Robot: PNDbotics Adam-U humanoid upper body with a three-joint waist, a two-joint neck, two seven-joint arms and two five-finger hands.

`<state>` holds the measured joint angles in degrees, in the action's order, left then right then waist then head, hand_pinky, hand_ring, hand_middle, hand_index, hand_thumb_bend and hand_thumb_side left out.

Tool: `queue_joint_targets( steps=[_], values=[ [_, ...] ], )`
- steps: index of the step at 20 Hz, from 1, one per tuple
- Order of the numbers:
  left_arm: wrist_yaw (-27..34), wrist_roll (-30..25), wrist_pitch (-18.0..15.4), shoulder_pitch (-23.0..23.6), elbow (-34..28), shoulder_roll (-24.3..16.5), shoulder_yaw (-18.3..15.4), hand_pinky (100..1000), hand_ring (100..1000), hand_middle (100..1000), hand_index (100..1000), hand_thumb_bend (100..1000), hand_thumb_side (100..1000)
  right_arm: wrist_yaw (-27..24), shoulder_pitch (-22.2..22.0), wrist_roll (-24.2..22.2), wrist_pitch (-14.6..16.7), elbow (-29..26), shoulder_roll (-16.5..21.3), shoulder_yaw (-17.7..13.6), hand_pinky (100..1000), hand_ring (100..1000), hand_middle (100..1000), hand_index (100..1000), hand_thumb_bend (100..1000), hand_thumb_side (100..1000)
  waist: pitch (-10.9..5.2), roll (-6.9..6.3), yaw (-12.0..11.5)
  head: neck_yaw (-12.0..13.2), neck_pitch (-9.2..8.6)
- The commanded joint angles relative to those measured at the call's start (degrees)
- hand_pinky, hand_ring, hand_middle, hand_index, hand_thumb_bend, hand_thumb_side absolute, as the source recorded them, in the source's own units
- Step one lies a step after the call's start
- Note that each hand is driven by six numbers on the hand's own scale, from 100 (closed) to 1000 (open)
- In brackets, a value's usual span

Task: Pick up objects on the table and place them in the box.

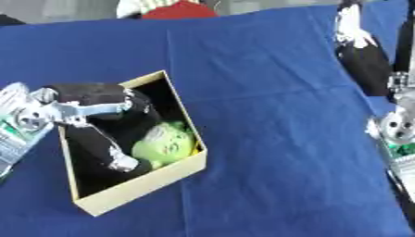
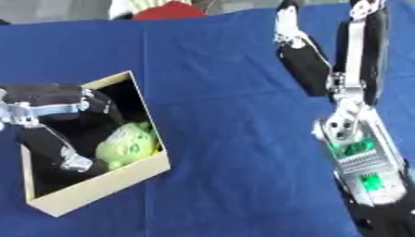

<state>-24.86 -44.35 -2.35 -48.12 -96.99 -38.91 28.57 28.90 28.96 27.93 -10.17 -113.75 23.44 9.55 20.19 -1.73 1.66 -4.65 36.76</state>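
Observation:
A tan cardboard box (image 1: 144,182) with a dark inside stands askew at the left of the table. A light green soft toy (image 1: 167,144) lies in it against the right wall. My left hand (image 1: 96,96), black with silver parts, reaches into the box from the left. Its fingers (image 1: 119,160) stretch down beside the toy toward the near wall, and I see nothing held in them. Over the cloth at the far right, my right hand (image 2: 304,63) hovers with straight fingers pointing away from me, holding nothing.
A blue cloth (image 1: 267,139) covers the whole table. Something red and white (image 1: 177,9) sits just past the far edge. My right forearm (image 2: 361,162) runs down the right side.

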Motion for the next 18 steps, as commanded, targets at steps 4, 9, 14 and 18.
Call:
queue_joint_targets(
  steps=[4,9,14,18],
  values=[
    [-2.0,3.3,-0.1,-2.7,-2.6,-1.7,-5.0,553,734,726,796,425,645,0.0,0.5,0.2,0.1,-0.8,0.7,-0.5,939,757,733,883,100,553,-1.82,-0.01,-0.3,-0.3,0.68],
    [-1.1,13.4,1.7,-1.2,-6.1,-2.0,-12.6,545,711,719,792,100,664,0.5,1.1,0.1,0.2,-0.8,1.0,-0.9,937,759,733,881,100,551,-1.69,0.16,-0.4,-0.2,0.86],
    [2.8,32.3,3.3,4.4,-9.9,-0.1,-21.7,565,706,727,824,100,767,1.0,1.9,0.0,0.5,-0.8,0.9,-1.3,936,760,734,880,100,550,-1.36,0.54,-0.2,0.3,0.45],
    [6.1,49.0,3.7,8.9,-13.1,2.7,-27.9,545,675,704,827,100,784,1.3,2.2,0.1,0.6,-0.8,0.9,-1.6,934,760,734,879,100,548,-1.21,0.91,-0.1,0.5,-0.03]
  ],
)
